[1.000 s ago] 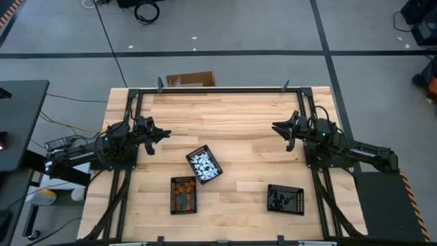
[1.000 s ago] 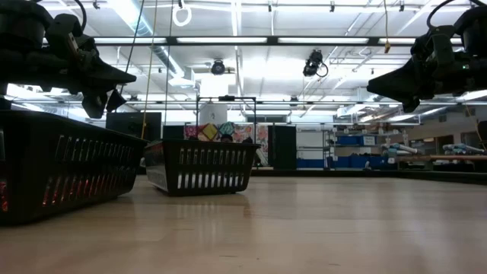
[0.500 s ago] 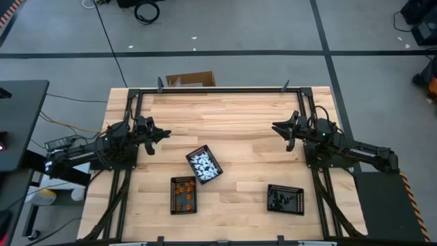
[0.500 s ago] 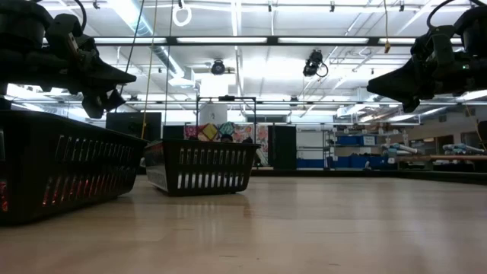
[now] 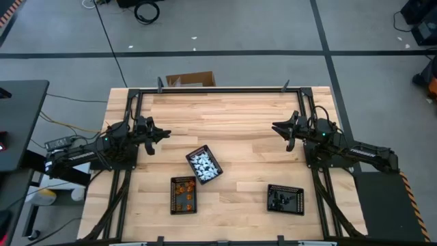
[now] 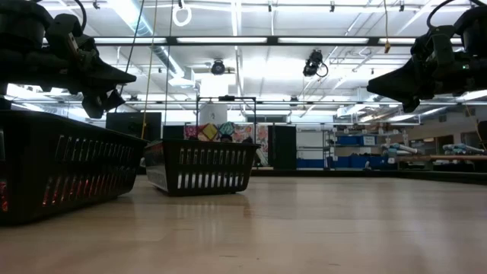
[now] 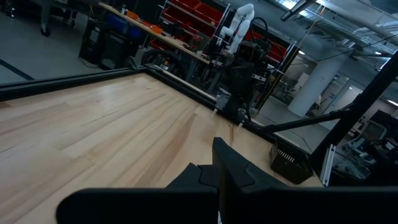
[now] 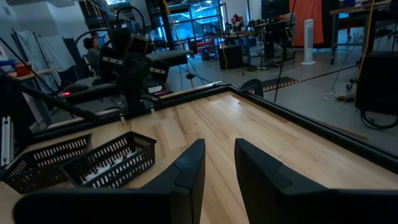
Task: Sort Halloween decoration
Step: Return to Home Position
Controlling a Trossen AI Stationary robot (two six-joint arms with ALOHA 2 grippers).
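Note:
The Halloween decoration pieces lie in three black trays on the wooden table. White pieces fill the middle tray [image 5: 204,165] [image 8: 112,158]. Orange pieces sit in the tray nearer the table's near edge [image 5: 183,194] [image 6: 53,171], and black pieces in the tray on the near right [image 5: 285,199]. My left gripper [image 5: 162,134] [image 7: 219,163] hovers shut above the table's left side, clear of the trays. My right gripper [image 5: 277,128] [image 8: 219,163] hovers open above the right side, with nothing between its fingers.
Bare wood stretches between the two grippers and out to the far edge [image 5: 218,109]. A black frame rail [image 5: 218,90] runs along the table's far edge and down both sides. A cardboard box [image 5: 191,79] stands on the floor beyond the far edge.

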